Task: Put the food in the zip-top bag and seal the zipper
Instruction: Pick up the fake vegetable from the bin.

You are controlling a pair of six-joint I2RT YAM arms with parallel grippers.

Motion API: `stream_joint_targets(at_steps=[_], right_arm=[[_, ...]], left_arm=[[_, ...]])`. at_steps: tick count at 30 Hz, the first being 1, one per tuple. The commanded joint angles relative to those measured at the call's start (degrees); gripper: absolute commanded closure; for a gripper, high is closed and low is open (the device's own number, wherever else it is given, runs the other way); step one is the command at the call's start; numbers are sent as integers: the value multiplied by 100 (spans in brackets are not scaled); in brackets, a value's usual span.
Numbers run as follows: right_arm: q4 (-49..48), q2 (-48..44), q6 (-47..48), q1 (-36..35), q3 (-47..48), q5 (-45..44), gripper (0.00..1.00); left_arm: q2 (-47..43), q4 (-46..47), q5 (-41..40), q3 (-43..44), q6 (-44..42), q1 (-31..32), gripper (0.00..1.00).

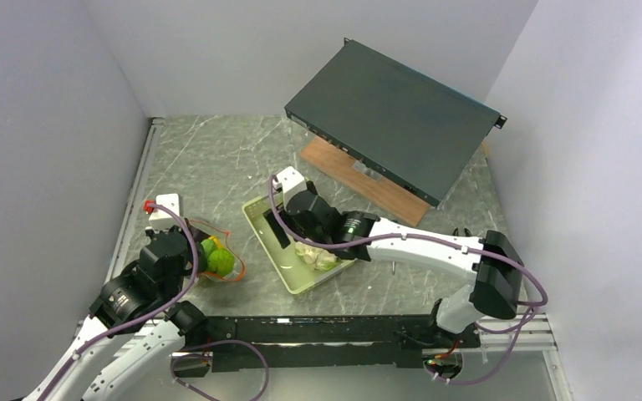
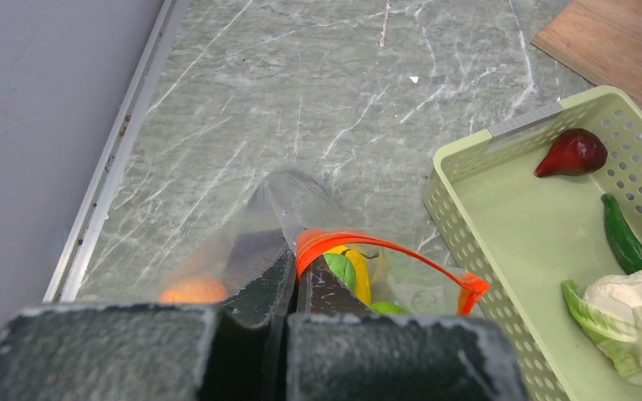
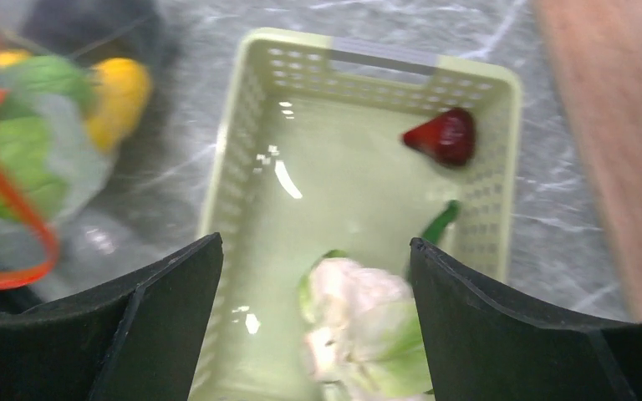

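The clear zip-top bag (image 2: 301,200) is held up over the table left of the basket, its mouth open. My left gripper (image 2: 294,263) is shut on the bag's rim at the red-orange zipper (image 2: 401,255). The yellow pepper (image 2: 359,271), the green pepper (image 2: 389,307) and the orange peach (image 2: 192,291) show inside the bag. My right gripper (image 3: 316,242) is open, its fingers either side of and above the white cauliflower (image 3: 359,326) in the pale green basket (image 3: 384,54). A dark reddish pear (image 3: 443,136) and the green cucumber (image 3: 439,224) also lie in the basket.
In the top view the bag (image 1: 217,259) sits near the left wall and the basket (image 1: 259,219) is mid-table. A dark flat metal box (image 1: 393,117) leans over a wooden board (image 1: 359,175) at the back. A red plug (image 1: 148,205) sits beside the left wrist.
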State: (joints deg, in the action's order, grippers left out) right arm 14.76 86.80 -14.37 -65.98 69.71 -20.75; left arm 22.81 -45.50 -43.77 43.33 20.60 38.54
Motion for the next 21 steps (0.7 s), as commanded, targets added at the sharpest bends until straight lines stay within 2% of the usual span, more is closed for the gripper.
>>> stream_joint_targets(at_steps=[1,15,21], right_arm=[[18,293,669,322,84,-747,16],[603,2615,1384,550,1712,-1710,15],[573,3247,1841,559,2094,-2130,14]], left_arm=[[-61,183,-24,21,2,-6,100],[2,169,-93,18,25,-10,100],[136,136,-88,48,24,-13,100]])
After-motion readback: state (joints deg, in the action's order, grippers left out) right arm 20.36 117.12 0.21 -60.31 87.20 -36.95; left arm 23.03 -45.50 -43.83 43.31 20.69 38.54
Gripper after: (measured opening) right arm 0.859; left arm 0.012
